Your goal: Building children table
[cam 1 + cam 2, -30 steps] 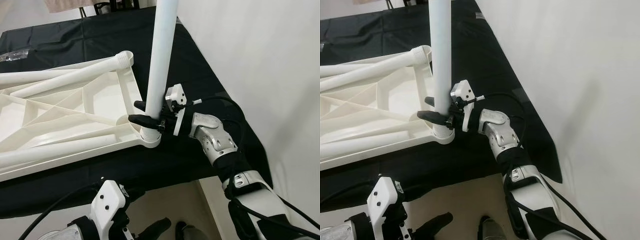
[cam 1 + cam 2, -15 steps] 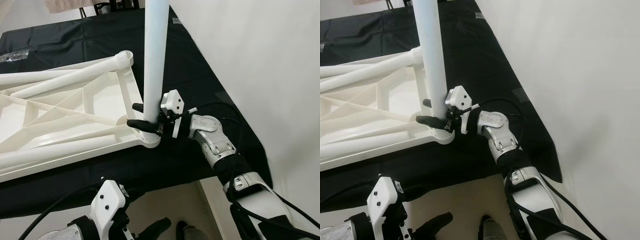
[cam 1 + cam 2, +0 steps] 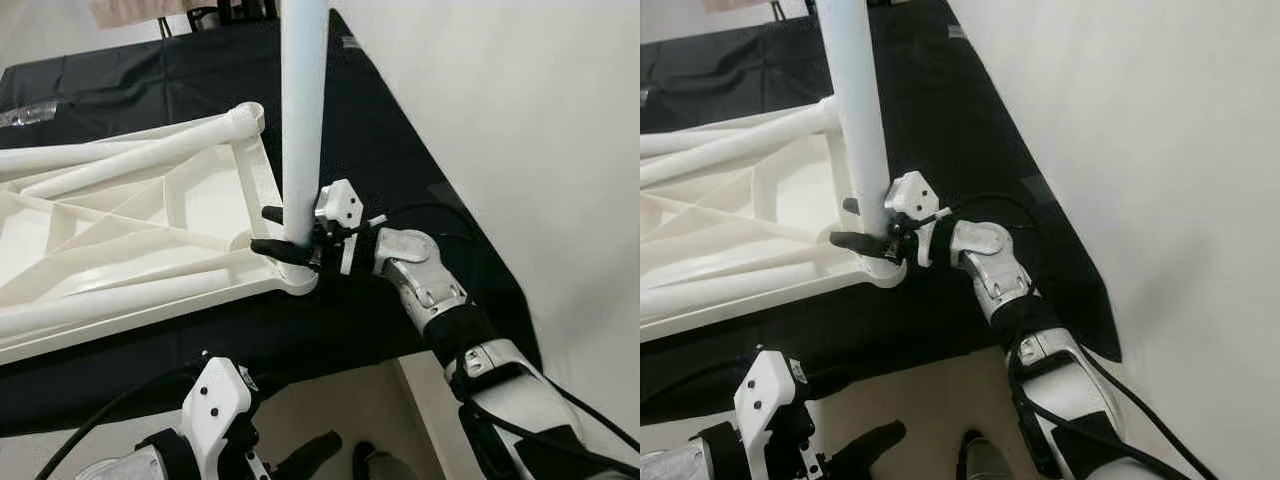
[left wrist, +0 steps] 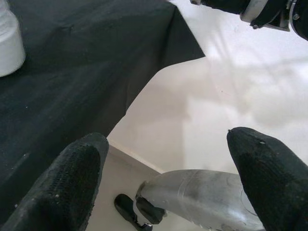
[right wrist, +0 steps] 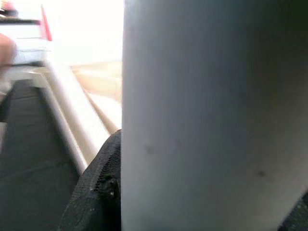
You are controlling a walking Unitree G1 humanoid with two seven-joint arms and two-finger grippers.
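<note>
Table leg (image 3: 300, 110) upright, base clamped between right gripper (image 3: 283, 232) fingers

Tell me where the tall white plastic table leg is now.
The tall white plastic table leg stands upright in the near right corner socket of the upturned white tabletop, gripped near its base by the right gripper.

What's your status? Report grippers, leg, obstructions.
Right gripper shut on white table leg, upright in tabletop corner socket. Left gripper open, idle below the black cloth's edge. Nothing obstructing.
</note>
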